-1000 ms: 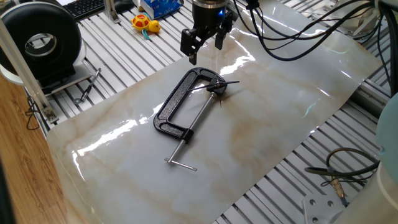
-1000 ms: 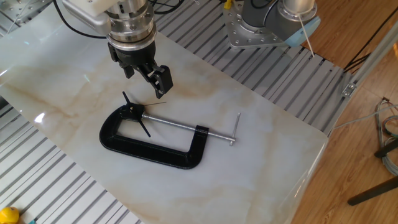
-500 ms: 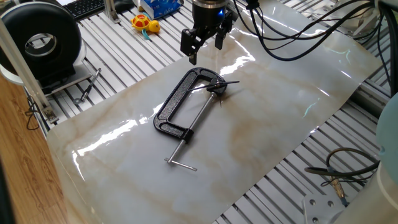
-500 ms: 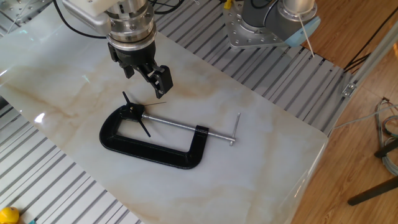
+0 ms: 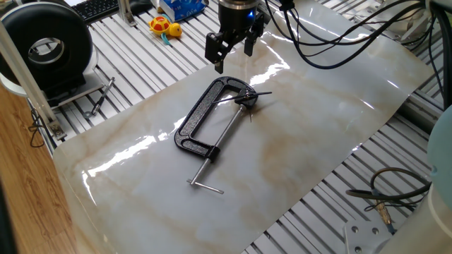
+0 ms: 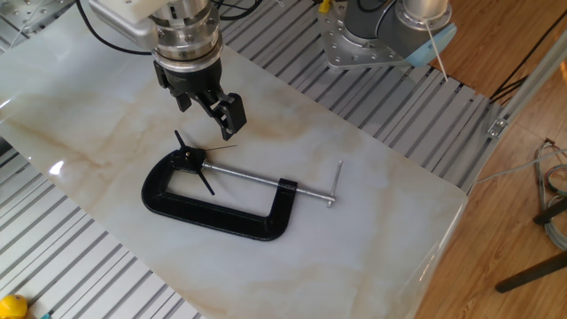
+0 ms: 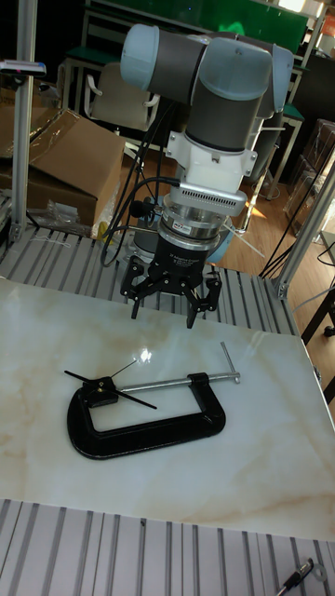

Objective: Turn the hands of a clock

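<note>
The clock (image 5: 246, 99) is a small dark hub held in the jaw of a black C-clamp (image 5: 200, 116) lying on the marble sheet. Its thin black hands (image 5: 263, 93) spread out from the hub; in the other fixed view the hub (image 6: 189, 159) shows one hand (image 6: 206, 183) pointing into the clamp's opening. The tall view shows the hub (image 7: 100, 389) with a long hand (image 7: 140, 401). My gripper (image 5: 233, 58) hovers above the sheet, beyond the clamp's curved end, open and empty. It is apart from the clock in both the other fixed view (image 6: 208, 111) and the tall view (image 7: 166, 312).
The clamp's silver screw rod (image 6: 244, 178) ends in a crossbar (image 6: 335, 184). A black round device (image 5: 46, 46), a yellow toy (image 5: 164, 27) and a blue box (image 5: 180, 7) sit beyond the sheet. Cables (image 5: 392, 190) lie at the right. Cardboard boxes (image 7: 56, 149) stand behind.
</note>
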Motion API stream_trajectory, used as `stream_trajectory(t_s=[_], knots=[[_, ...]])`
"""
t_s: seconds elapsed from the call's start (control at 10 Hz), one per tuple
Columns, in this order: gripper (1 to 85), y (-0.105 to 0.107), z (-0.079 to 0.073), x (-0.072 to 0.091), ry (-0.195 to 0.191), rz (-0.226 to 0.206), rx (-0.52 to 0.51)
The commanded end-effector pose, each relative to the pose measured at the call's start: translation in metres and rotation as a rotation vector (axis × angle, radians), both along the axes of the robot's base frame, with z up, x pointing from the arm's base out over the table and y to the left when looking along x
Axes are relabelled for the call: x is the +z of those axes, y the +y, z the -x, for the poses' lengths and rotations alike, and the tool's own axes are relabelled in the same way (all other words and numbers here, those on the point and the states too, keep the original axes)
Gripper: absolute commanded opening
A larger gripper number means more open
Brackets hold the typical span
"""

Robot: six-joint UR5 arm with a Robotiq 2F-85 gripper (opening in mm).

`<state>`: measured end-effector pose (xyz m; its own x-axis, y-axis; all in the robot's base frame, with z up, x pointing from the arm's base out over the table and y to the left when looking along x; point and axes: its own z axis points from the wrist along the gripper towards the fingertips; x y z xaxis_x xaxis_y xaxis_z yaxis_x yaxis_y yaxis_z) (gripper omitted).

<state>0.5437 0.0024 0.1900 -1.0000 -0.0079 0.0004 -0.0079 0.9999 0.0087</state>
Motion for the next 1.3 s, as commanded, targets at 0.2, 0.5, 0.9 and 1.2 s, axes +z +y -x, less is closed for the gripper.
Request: stream_trajectory(t_s=[0.2,0.5,0.9,1.2], knots=[[1.3,0.012,-0.006,-0.002,-0.026,-0.023,0.025],[1.3,0.012,-0.006,-0.002,-0.026,-0.023,0.023],[1.3,0.009,-0.007,-0.001,-0.031,-0.012,0.046],[1.3,0.003,-0.010,-0.007,-0.064,-0.011,0.091]])
